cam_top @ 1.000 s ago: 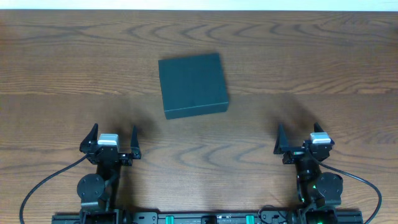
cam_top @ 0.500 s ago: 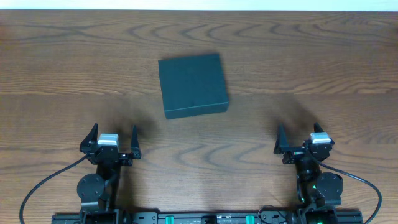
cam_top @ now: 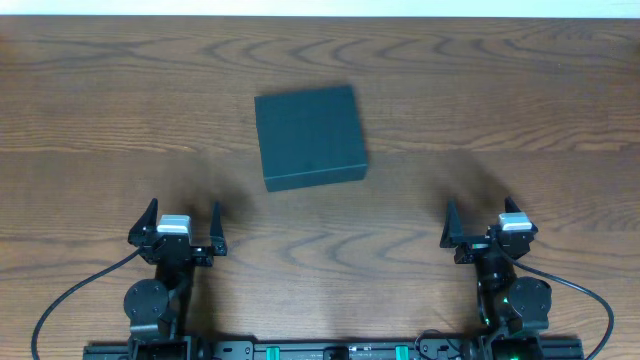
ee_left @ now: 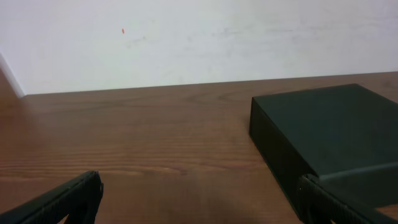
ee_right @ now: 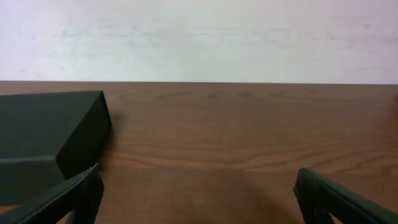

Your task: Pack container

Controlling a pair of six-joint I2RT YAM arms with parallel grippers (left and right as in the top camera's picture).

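The container (cam_top: 309, 135), a dark teal-black square box with its lid down, lies on the wooden table a little left of centre; it also shows at the right of the left wrist view (ee_left: 329, 134) and at the left of the right wrist view (ee_right: 46, 134). My left gripper (cam_top: 182, 222) rests near the front edge, below and left of the box, open with only bare wood between its fingers (ee_left: 62, 199). My right gripper (cam_top: 480, 218) sits below and right of the box, also open and empty, fingers (ee_right: 339, 199) wide apart.
Brown wood-grain table (cam_top: 500, 100) stretches all round the box. A white wall (ee_left: 199, 37) rises behind the table's far edge. Black cables (cam_top: 70, 295) loop from both grippers outward and back to the front edge.
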